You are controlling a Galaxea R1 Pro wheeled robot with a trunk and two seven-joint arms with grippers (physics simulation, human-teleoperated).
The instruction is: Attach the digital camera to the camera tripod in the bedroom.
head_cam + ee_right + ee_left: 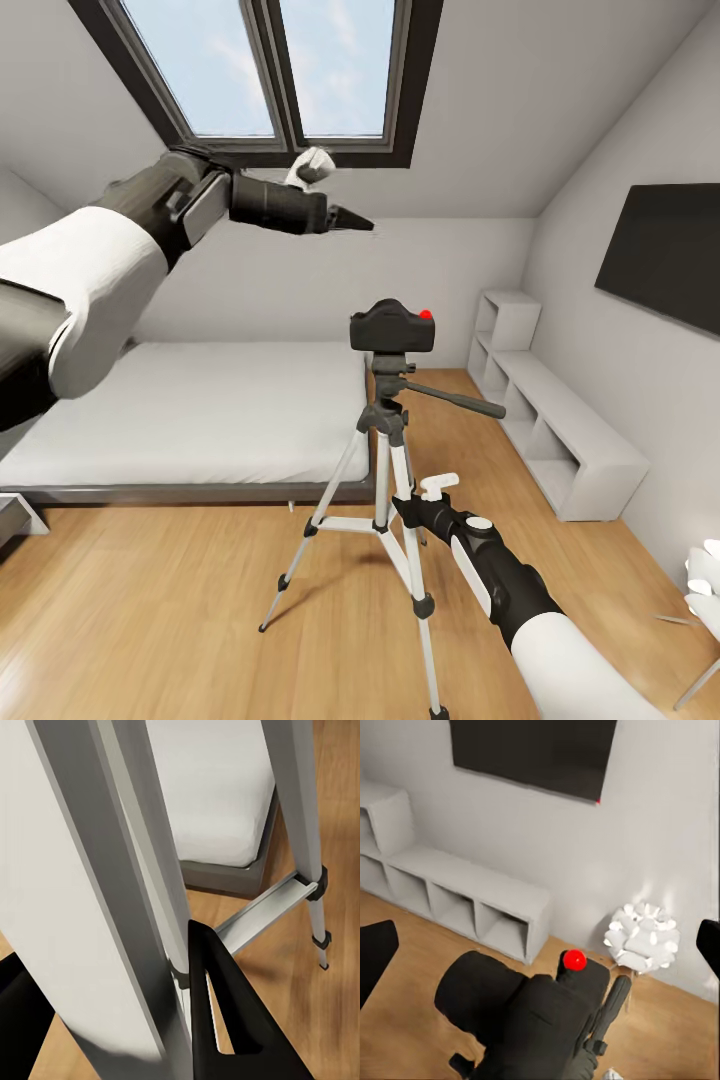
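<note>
Bedroom floorboards carry our tripod (385, 480) near the bed's foot edge, the camera (392, 326) seated on its head. Our right gripper (407, 507) pinches a leg, steadying it; our left gripper (352, 219), spread, hovers above.

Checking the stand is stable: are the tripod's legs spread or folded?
Spread. The camera tripod stands upright on the wood floor, its three legs splayed, the digital camera on its head.
</note>
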